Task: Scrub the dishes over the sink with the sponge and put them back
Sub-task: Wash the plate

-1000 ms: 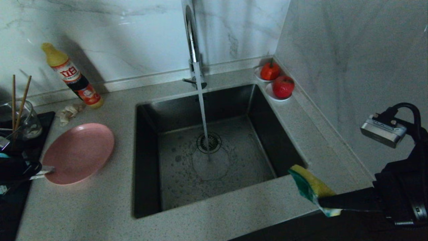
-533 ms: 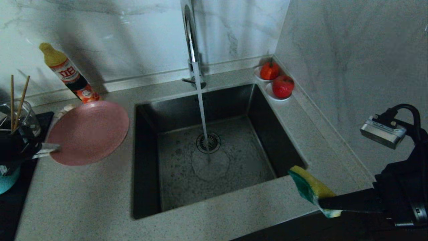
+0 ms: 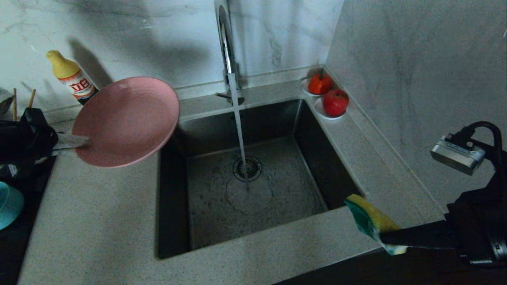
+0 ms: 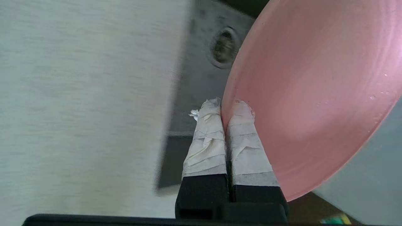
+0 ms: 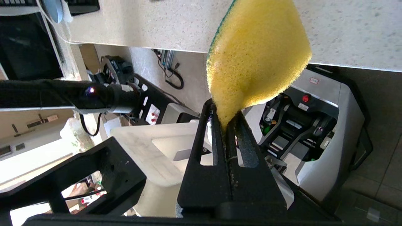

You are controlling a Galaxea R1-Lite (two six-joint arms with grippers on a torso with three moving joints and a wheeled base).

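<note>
Sink (image 3: 257, 118) basin under running faucet (image 3: 226, 47) water, no dishes inside

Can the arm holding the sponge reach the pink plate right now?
Probably not yet. The right gripper pinches the sponge at the sink's near right corner, while the left gripper holds the pink plate over the far left corner. Nothing blocks the way.

bowl (image 3: 8, 204) cut off, chopsticks (image 3: 31, 98) mostly hidden
</note>
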